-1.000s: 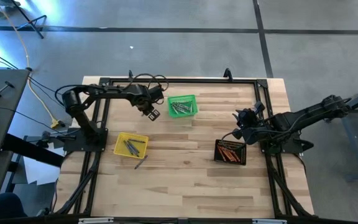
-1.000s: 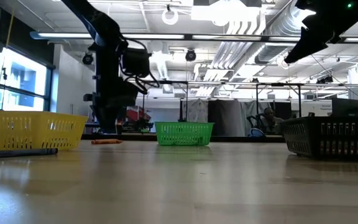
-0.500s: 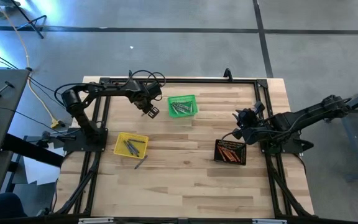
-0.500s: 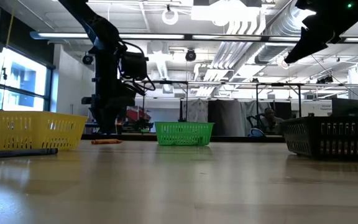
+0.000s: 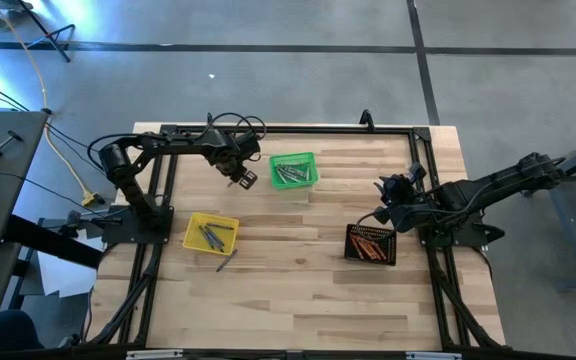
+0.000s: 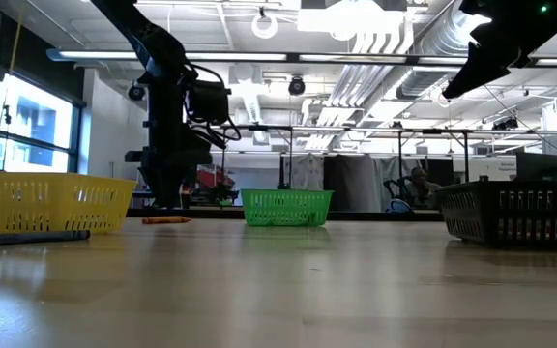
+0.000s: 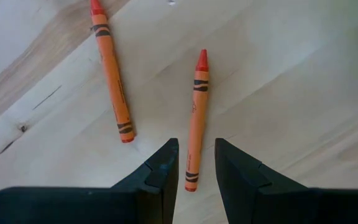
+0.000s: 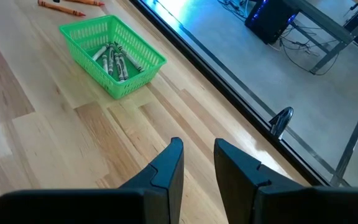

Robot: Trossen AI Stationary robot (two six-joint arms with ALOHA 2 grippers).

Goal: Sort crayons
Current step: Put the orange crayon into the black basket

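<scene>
Two orange-red crayons lie flat on the wood under my left gripper: one [image 7: 196, 118] with its flat end between my fingertips, the other [image 7: 110, 71] beside it. My left gripper [image 7: 196, 167] is open, low over the table left of the green basket [image 5: 294, 170]; its fingers stand on either side of the crayon's flat end. I cannot tell whether they touch it. One orange crayon [image 6: 165, 220] shows in the low view. My right gripper [image 8: 197, 163] is open and empty, raised beyond the black basket [image 5: 371, 243].
The green basket holds grey crayons [image 8: 114, 59]. The yellow basket [image 5: 211, 233] holds several blue-grey crayons, and a loose one [image 5: 226, 262] lies at its near side. The black basket holds orange crayons. A black frame [image 5: 288, 129] runs round the table.
My left gripper has gone a little toward the table's far left, then kept still.
</scene>
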